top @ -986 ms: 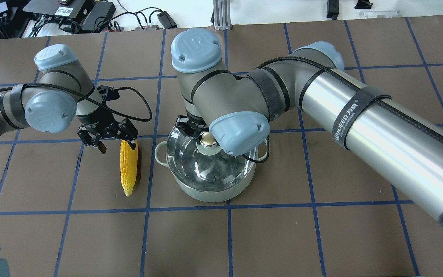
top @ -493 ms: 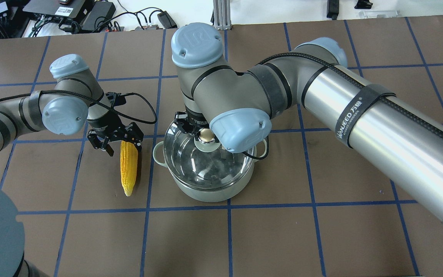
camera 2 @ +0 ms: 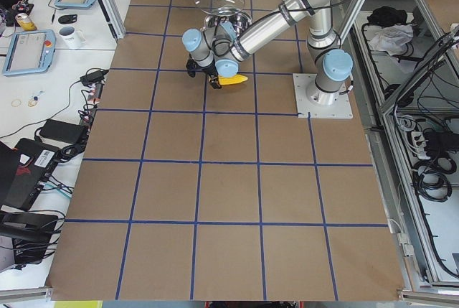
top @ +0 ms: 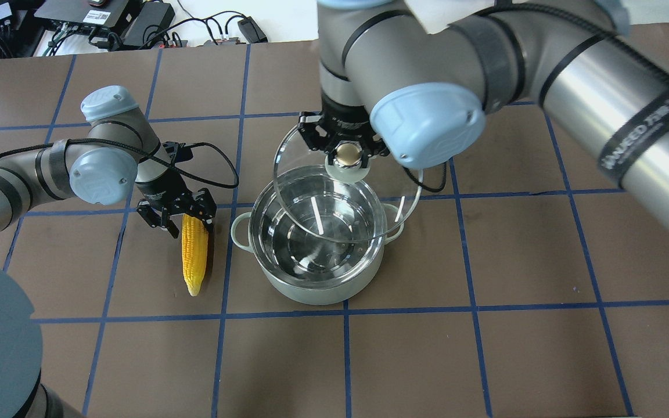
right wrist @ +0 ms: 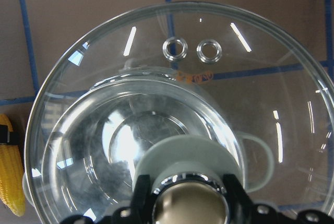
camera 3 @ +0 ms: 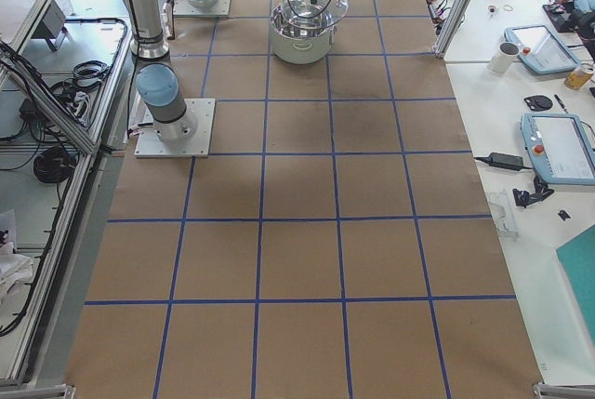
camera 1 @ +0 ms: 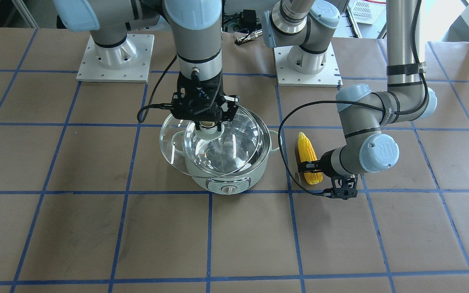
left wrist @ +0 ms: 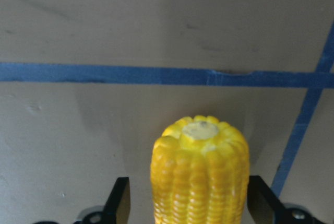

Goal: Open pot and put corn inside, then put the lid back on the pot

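Note:
The mint-green pot [top: 323,293] stands open at the table's middle, its steel interior showing; it also shows in the front view [camera 1: 255,175]. My right gripper [top: 346,152] is shut on the knob of the glass lid [top: 299,174] and holds it tilted above the pot's far rim. The right wrist view looks through the lid [right wrist: 188,51] into the pot. The yellow corn [top: 194,255] lies left of the pot, pointed tip toward me. My left gripper [top: 186,220] is open, low over the corn's blunt end. In the left wrist view the fingers [left wrist: 121,203] flank the corn [left wrist: 201,177] with gaps.
Brown table paper carries a blue tape grid. My two arm bases [camera 1: 114,57] [camera 1: 305,61] sit at my edge of the table. The left wrist cable [top: 218,168] loops between my left arm and the pot. Electronics and cables [top: 108,17] lie past the far edge.
My right gripper has lifted the lid off the pot and carried it up and toward the far side. My left gripper has moved down over the corn's blunt end.

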`<control>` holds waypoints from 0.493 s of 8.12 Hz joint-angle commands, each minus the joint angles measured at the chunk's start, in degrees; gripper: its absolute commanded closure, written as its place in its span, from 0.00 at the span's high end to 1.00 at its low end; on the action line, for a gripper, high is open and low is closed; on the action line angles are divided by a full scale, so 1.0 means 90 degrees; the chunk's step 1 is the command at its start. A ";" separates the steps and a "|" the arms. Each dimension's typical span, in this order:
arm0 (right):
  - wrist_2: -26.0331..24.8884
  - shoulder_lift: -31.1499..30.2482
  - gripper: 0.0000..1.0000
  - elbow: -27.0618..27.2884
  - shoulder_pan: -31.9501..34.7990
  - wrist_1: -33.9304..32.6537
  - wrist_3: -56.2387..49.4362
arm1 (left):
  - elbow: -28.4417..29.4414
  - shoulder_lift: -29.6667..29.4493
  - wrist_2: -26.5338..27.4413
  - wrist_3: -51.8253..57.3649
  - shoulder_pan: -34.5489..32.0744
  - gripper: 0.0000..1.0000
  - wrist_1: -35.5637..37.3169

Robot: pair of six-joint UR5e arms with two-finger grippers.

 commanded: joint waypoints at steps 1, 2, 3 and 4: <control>-0.0060 -0.0648 0.00 -0.0201 -0.1356 0.0876 -0.1610 | 0.0007 0.0134 0.0010 -0.0193 0.0000 0.00 -0.0322; -0.0100 -0.0872 0.00 -0.0201 -0.1816 0.1013 -0.2353 | 0.0045 0.0221 0.0000 -0.0272 0.0000 0.00 -0.0527; -0.0100 -0.0952 0.00 -0.0201 -0.2217 0.1150 -0.2853 | 0.0065 0.0406 0.0077 -0.0292 0.0000 0.00 -0.0761; -0.0100 -0.1030 0.00 -0.0201 -0.2598 0.1287 -0.3381 | 0.0113 0.0804 0.0126 -0.0321 0.0000 0.00 -0.1198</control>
